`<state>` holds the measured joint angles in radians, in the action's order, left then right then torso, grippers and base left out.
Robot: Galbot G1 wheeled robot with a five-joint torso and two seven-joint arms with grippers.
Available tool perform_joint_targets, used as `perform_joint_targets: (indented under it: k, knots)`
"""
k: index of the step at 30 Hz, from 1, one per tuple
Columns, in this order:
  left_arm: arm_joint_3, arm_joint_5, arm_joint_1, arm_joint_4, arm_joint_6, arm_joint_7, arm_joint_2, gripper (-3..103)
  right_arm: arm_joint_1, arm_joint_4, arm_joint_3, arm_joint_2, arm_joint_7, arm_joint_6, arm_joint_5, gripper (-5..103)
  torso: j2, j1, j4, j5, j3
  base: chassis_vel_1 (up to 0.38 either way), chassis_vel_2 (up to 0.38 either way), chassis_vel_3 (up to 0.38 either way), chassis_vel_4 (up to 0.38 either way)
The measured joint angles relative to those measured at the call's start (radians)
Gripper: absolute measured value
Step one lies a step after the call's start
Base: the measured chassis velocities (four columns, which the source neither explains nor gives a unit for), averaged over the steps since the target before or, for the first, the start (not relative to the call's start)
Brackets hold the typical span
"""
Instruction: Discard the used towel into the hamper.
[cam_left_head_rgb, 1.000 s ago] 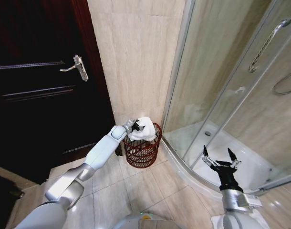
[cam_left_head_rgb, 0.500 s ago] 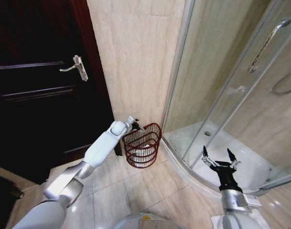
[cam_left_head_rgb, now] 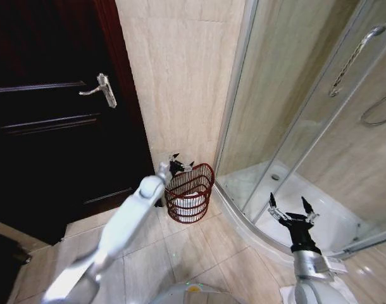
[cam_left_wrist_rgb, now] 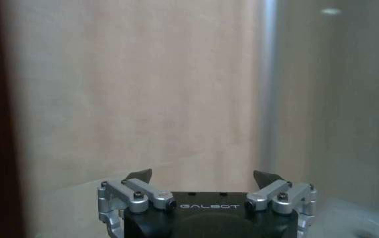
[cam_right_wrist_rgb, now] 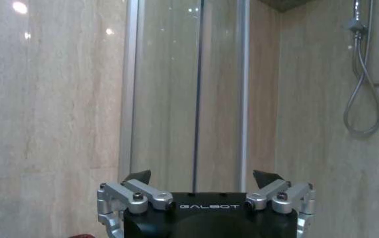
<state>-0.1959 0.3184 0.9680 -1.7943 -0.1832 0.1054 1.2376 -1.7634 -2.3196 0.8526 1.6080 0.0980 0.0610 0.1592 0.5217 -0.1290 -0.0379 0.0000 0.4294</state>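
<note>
Dark red-brown wire hamper (cam_left_head_rgb: pixel 190 193) stands on the floor tiles by the beige wall; white towel (cam_left_head_rgb: pixel 188 195) lies inside it. Left gripper (cam_left_head_rgb: pixel 180 165) above its rim, jaws spread, empty. Right gripper (cam_left_head_rgb: pixel 292 213) by the shower, jaws spread, empty.

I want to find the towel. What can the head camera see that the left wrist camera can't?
Head view alone: the white towel lying inside the red wire hamper, and the right gripper, open and parked by the shower tray.

Left wrist view alone: a close look at the left gripper's fingers, apart with nothing between them.

Both: the left gripper, open, and the beige wall.
</note>
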Motion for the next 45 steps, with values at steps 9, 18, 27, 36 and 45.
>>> perform_joint_targets:
  k: [9, 18, 27, 36, 45]
  knots:
    - [-0.203, -0.178, 0.334, -0.141, 0.173, 0.164, 0.084, 100, 0.006, 0.018, -0.004, 0.000, 0.015, 0.001, -0.023, 100, 0.000, 0.000, -0.0005, 0.0000, 0.000, 0.000, 0.000, 0.000, 0.000]
    - [-0.340, -0.156, 0.554, -0.231, 0.264, 0.147, 0.104, 100, -0.006, 0.019, -0.023, 0.000, 0.025, 0.015, -0.063, 100, 0.000, 0.000, -0.0001, 0.0000, 0.000, 0.000, 0.000, 0.000, 0.000]
    - [-0.360, -0.158, 0.576, -0.253, 0.266, 0.072, 0.107, 100, -0.021, -0.002, -0.020, 0.000, 0.030, 0.010, -0.075, 100, 0.000, 0.000, 0.0000, -0.0001, 0.000, 0.000, 0.000, 0.000, 0.000]
    - [-0.365, -0.168, 0.603, -0.266, 0.266, 0.051, 0.101, 100, -0.032, -0.016, -0.010, 0.000, 0.027, -0.002, -0.064, 100, 0.000, 0.000, -0.0001, 0.0000, 0.000, 0.000, 0.000, 0.000, 0.000]
    - [-0.373, -0.171, 0.603, -0.260, 0.262, 0.034, 0.095, 100, -0.032, -0.009, -0.008, 0.000, 0.028, 0.002, -0.056, 100, 0.000, 0.000, -0.0002, -0.0001, 0.000, 0.005, -0.004, -0.005, 0.006]
